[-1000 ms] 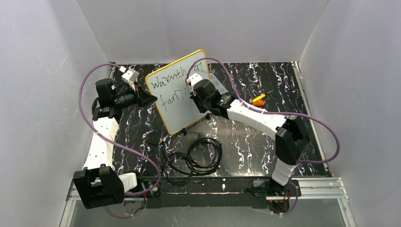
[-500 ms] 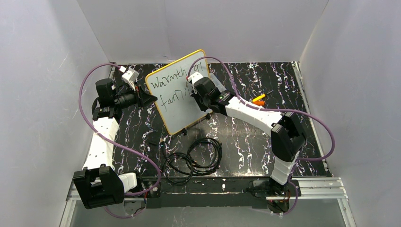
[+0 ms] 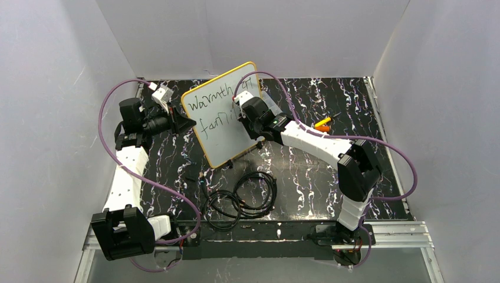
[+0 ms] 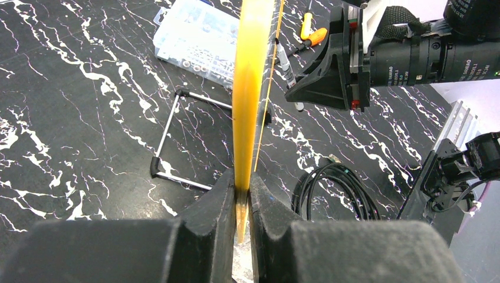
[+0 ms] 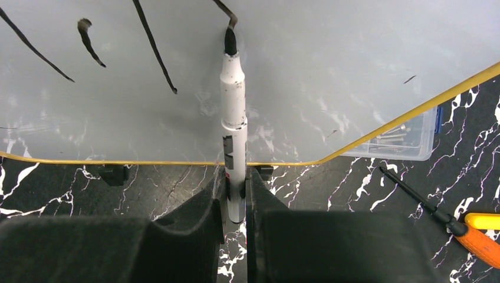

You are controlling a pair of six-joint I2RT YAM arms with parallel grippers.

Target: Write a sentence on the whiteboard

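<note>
The whiteboard (image 3: 219,127) stands tilted on the black marble table, white with a yellow frame. Black handwriting on it reads "Warmth" on the top line and "fami" on the second; this sentence (image 3: 206,100) is partly hidden by the right arm. My left gripper (image 4: 240,190) is shut on the board's yellow left edge (image 4: 250,76). My right gripper (image 5: 234,187) is shut on a white marker (image 5: 233,118), whose black tip touches the board face (image 5: 330,65) at the end of a stroke. In the top view the right gripper (image 3: 240,116) sits against the board's right half.
Coiled black cables (image 3: 242,197) lie in front of the board. An orange-handled screwdriver (image 3: 322,124) and a clear plastic compartment box (image 4: 197,36) lie behind the board. A wire stand (image 4: 177,138) rests on the table behind it. Grey walls close in three sides.
The right arm shifted slightly along the board. The left arm and the board have not moved.
</note>
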